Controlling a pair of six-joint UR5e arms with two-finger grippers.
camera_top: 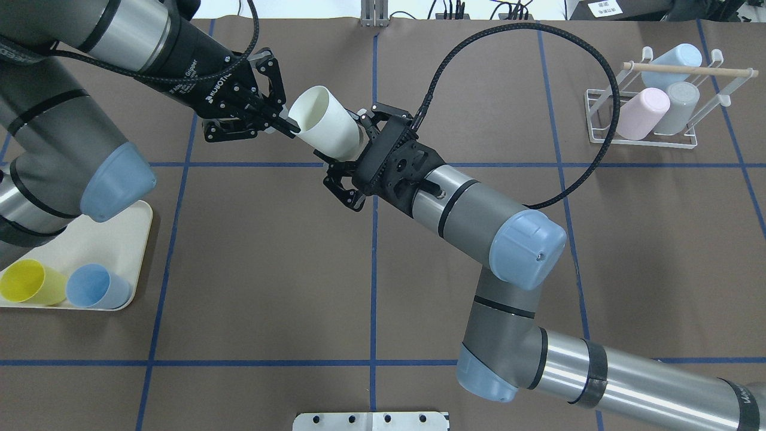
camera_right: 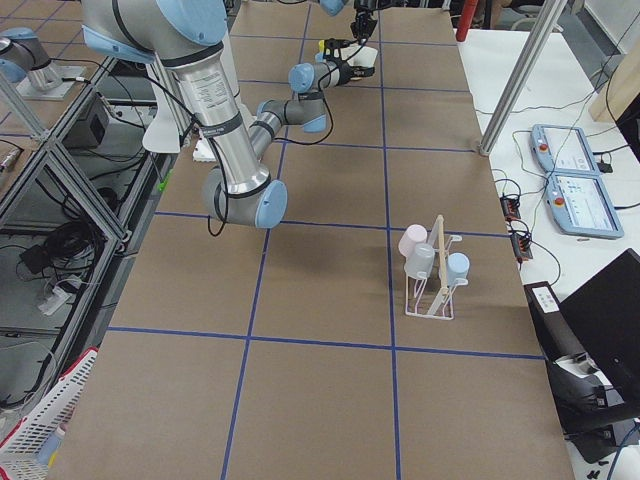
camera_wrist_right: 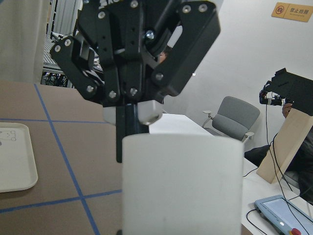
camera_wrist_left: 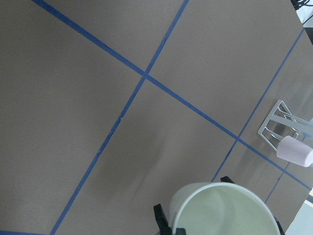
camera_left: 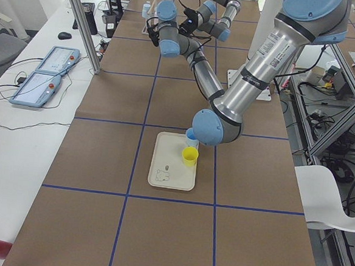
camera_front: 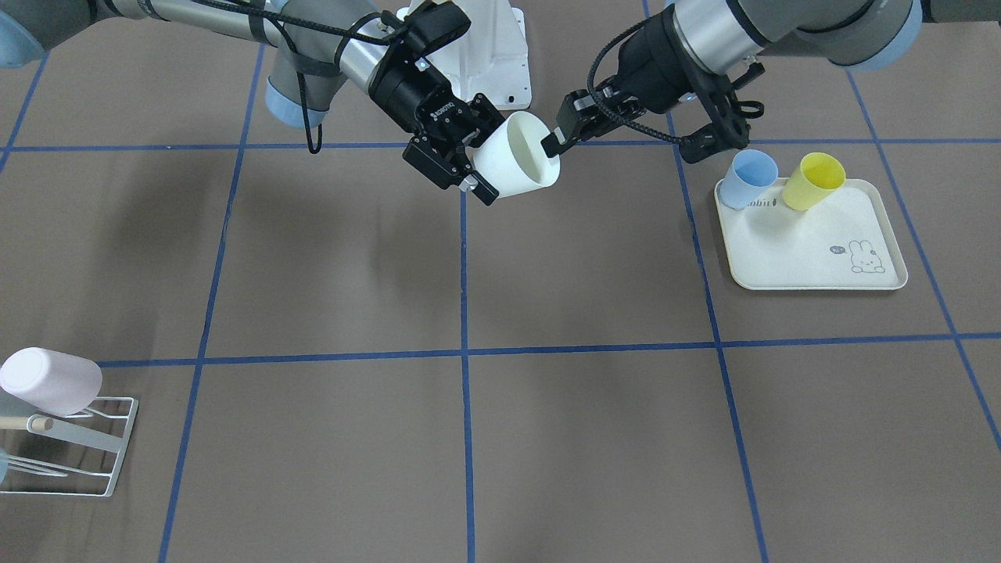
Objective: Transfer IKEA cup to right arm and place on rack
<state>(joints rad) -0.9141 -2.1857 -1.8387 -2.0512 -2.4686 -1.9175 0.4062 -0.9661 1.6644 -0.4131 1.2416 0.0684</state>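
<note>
IKEA cup (camera_wrist_right: 181, 186) fills the bottom of the right wrist view, its white wall closest to the lens. On my overhead feed it hangs in mid-air above the brown surface (camera_top: 269, 239), tilted, mouth toward the left arm (camera_top: 60, 137), base toward the right arm (camera_top: 479, 209). I read the left end effector (camera_top: 290, 126) as pinched on the rim: one slim finger inside the mouth, one outside. I read the right end effector (camera_top: 346, 140) as clamped around the lower body near the base, thick linked fingers on either side. Both grasp the cup at once. Well apart, at the far right of the surface, the rack (camera_top: 643, 143) carries a pink cup (camera_top: 643, 112), a grey cup (camera_top: 676, 108) and a pale blue cup (camera_top: 673, 60). Near the left arm the rabbit-printed tray (camera_top: 90, 251) holds a yellow cup (camera_top: 33, 281) and a blue cup (camera_top: 96, 286), both upright
</note>
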